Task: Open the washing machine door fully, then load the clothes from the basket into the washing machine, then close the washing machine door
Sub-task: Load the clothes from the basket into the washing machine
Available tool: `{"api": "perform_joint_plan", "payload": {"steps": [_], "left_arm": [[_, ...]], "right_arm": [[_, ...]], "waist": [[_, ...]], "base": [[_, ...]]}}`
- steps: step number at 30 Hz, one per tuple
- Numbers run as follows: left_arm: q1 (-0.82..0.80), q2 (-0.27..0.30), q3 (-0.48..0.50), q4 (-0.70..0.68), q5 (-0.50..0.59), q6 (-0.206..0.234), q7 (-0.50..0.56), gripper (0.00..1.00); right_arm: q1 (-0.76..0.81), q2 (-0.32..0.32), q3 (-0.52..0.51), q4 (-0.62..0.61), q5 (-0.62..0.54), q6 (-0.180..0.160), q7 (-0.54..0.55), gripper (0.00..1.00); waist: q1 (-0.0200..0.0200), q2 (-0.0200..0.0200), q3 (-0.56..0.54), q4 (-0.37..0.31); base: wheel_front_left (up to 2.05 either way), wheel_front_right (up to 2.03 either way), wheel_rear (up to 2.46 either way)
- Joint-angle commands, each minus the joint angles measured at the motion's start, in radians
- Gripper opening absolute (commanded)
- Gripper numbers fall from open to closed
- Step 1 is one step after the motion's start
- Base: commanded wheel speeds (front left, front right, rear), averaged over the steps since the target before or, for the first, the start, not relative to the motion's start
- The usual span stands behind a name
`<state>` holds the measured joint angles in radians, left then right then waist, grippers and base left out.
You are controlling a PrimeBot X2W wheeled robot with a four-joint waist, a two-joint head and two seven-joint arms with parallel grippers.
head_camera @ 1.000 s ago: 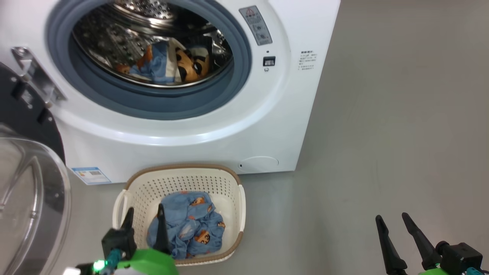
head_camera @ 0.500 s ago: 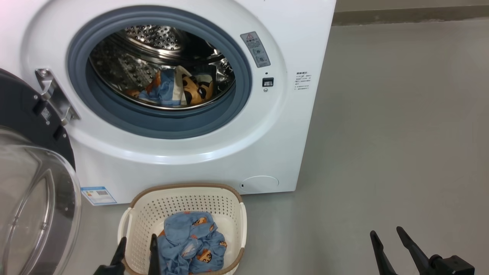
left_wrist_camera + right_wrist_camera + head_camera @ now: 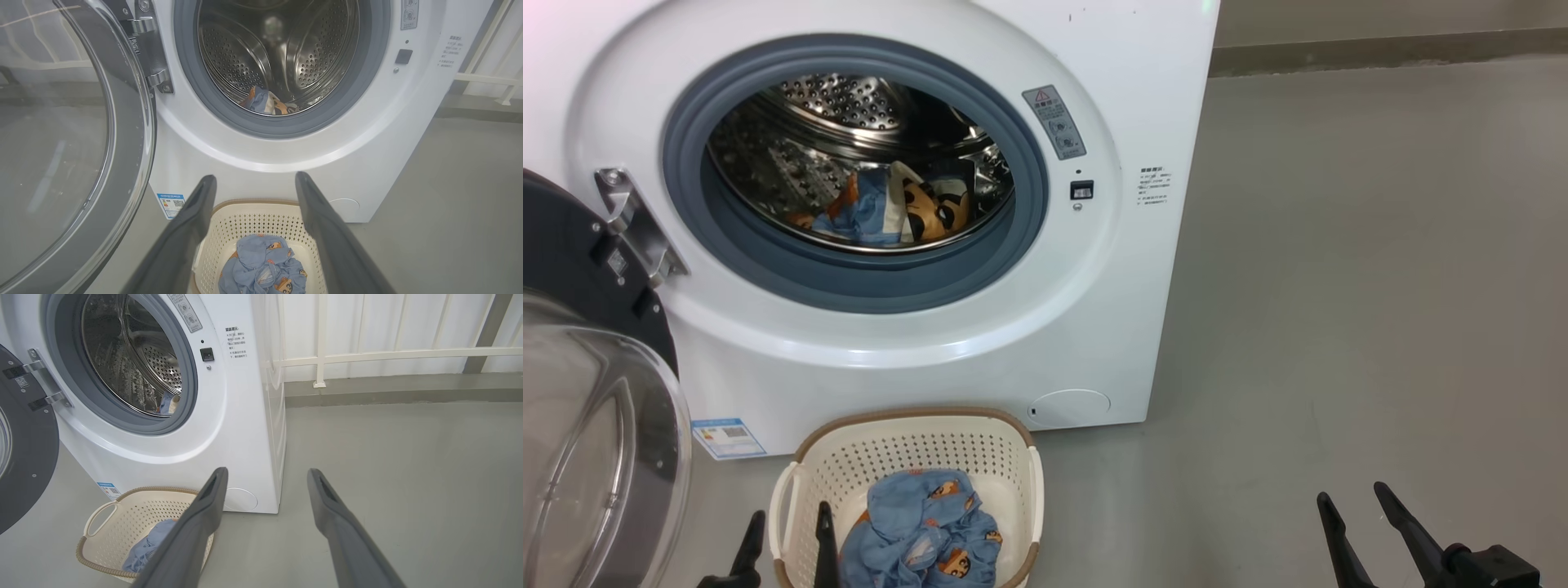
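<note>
A big white front-loading washing machine [image 3: 1094, 327] takes up the upper left of the head view, with its steel drum [image 3: 849, 106] open. The washing machine door [image 3: 580, 441], large, round and glossy black with a bulging clear glass window, stands swung wide at 9 o'clock, clear of the opening. Bare grey floor [image 3: 1339, 286] lies open from 1 to 4 o'clock.

A small cream-white perforated plastic basket [image 3: 915, 415] with a brown woven-look rim sits just before the machine's base, at 6 o'clock from the drum. In it lie the clothes [image 3: 923, 531], a crumpled heap of light blue fabric printed with orange-brown cartoon figures, with no clear long axis. A like-printed garment [image 3: 890, 212] lies in the drum.

The left gripper [image 3: 791, 510] is empty with its fingers spread wide, at the basket's near left rim. The clothes are just beside it at 2 o'clock. The right gripper [image 3: 1352, 492] is also spread and empty, well apart at 3 o'clock. The left arm looks better placed for the pick.
</note>
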<state>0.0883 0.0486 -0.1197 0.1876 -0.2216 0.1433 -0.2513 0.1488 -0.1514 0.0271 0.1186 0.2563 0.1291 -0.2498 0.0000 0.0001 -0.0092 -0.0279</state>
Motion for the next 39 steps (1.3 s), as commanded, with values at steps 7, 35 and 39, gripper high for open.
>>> {"api": "perform_joint_plan", "payload": {"steps": [7, 35, 39], "left_arm": [[-0.012, 0.002, 0.045, -0.032, 0.014, -0.013, -0.01, 1.0], [0.037, 0.002, 0.038, -0.056, 0.057, -0.019, -0.01, 1.0], [0.032, 0.002, 0.035, -0.042, 0.063, -0.021, -0.01, 1.0]], "right_arm": [[0.003, -0.017, 0.018, -0.028, -0.005, 0.002, -0.012, 1.0], [0.026, -0.005, 0.002, -0.039, -0.018, 0.002, -0.012, 1.0], [0.017, -0.002, 0.002, -0.039, -0.013, 0.002, -0.012, 1.0]], "waist": [[0.0, -0.0001, -0.013, 0.0], [0.0, -0.0001, -0.019, 0.002], [0.0, -0.0001, 0.002, -0.011]], "base": [[0.0, 0.0, 0.0], [0.0, 0.0, 0.0], [0.0, 0.0, 0.0]]}}
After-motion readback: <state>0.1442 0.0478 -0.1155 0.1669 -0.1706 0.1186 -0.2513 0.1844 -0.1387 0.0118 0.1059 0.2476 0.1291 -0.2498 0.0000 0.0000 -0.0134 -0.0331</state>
